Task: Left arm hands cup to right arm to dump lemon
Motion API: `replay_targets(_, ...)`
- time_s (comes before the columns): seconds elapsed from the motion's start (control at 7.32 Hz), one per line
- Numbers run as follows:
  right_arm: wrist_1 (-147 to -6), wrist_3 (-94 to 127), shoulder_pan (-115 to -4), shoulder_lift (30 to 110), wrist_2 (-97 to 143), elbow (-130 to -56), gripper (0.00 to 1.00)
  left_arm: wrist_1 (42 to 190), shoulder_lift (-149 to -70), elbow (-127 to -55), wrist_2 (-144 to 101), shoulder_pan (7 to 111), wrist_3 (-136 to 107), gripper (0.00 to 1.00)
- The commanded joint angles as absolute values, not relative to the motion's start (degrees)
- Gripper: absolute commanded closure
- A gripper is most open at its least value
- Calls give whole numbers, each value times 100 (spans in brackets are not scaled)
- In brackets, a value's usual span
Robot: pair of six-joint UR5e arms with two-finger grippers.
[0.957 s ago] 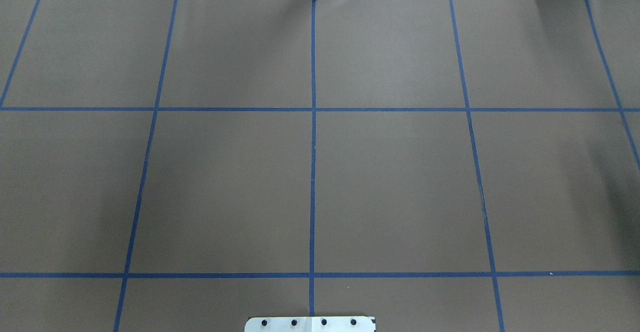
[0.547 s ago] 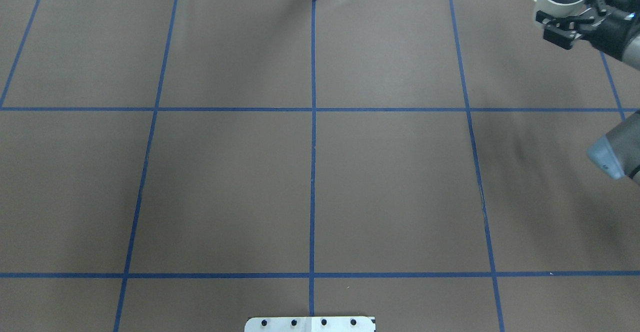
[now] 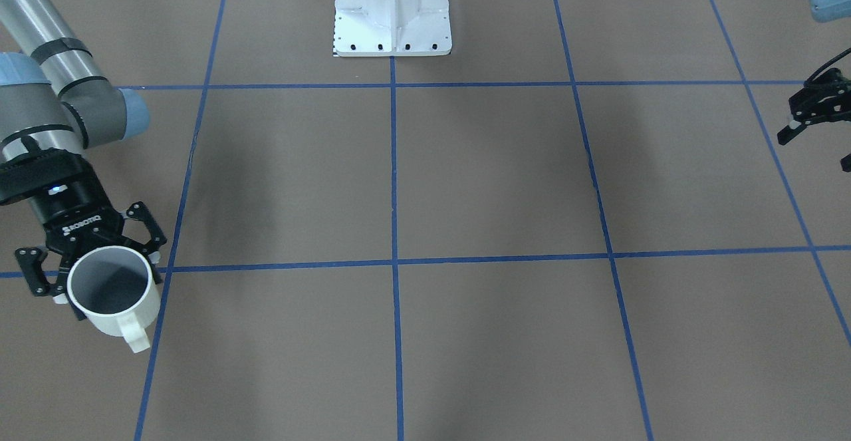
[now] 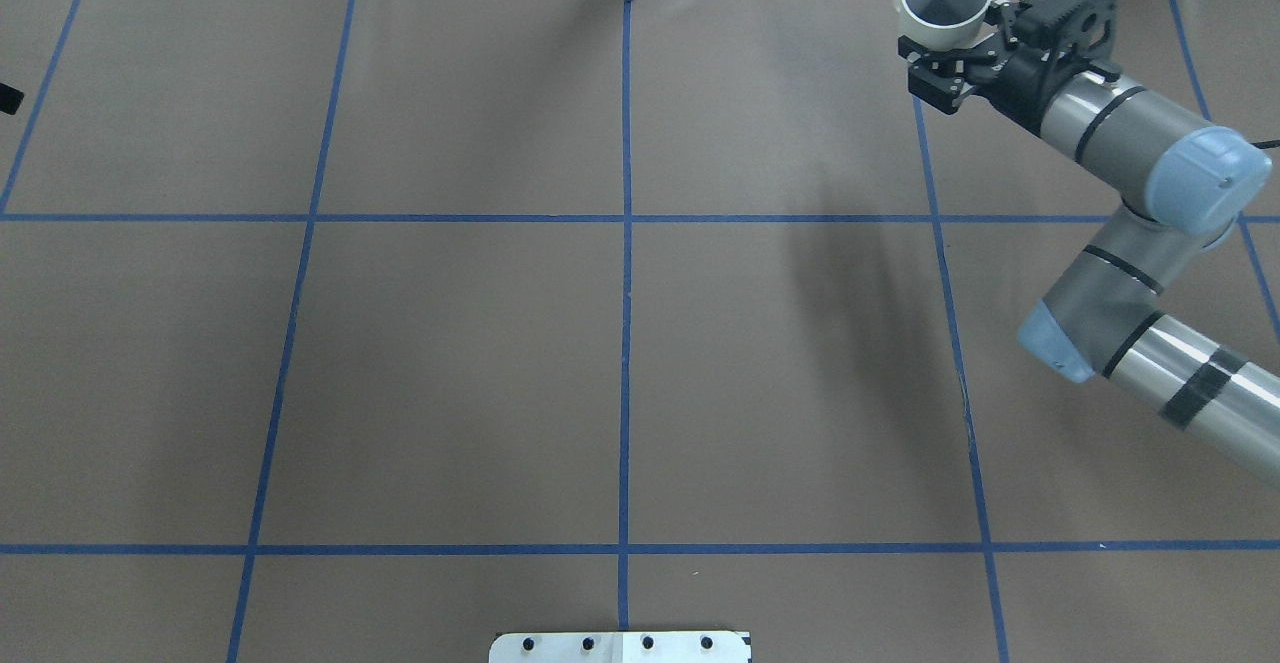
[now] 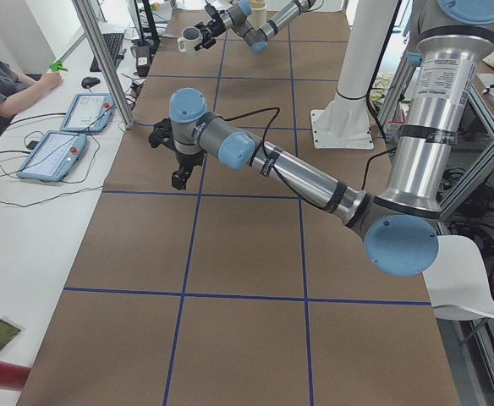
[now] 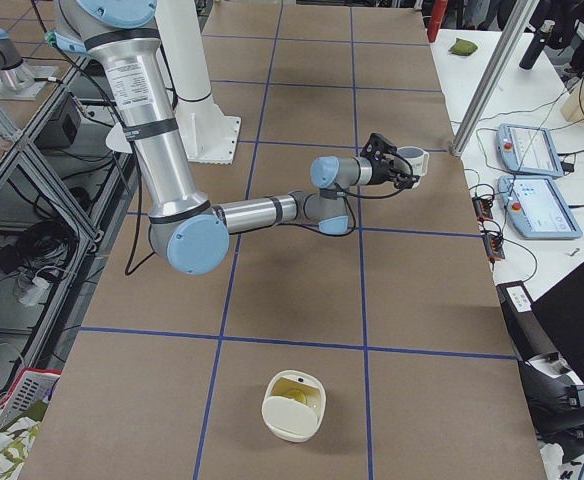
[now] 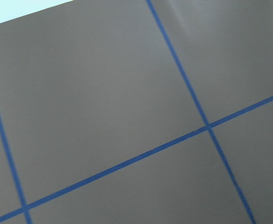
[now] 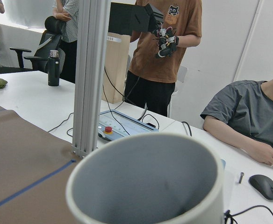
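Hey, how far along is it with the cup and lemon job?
Done: the handover, it seems; the right gripper grips the cup, upright, while the left gripper hangs open far across the table. In hand: the cup, whose inside looks empty. Left: unclear; a cream container near the table's right end holds what may be the lemon.

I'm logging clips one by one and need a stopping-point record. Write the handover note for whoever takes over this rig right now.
Right gripper: shut on the cup, held upright near the far edge of the table, handle pointing away from the robot.
Left gripper: open and empty, out at the robot's left side.
The cup looks empty inside. A yellowish thing, likely the lemon, lies in a cream container at the table's right end.
Done: the handover, and apparently the dump too.
Left: confirm the lemon, then set the cup down.
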State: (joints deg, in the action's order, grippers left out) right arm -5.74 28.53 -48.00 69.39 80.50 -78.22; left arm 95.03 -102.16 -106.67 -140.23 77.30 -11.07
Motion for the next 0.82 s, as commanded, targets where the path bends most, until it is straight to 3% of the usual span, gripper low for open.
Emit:
replay_targets(0.0, -1436, 2909, -4090, 6454, 7098, -8128, 100, 9527, -10625, -10722, -14036, 7428, -2882, 0)
replay_targets(0.68, -3721, 3109, -3375, 5399, 6003, -8411, 100, 9703, -12249, -10609, -13213, 6015, -6921, 0)
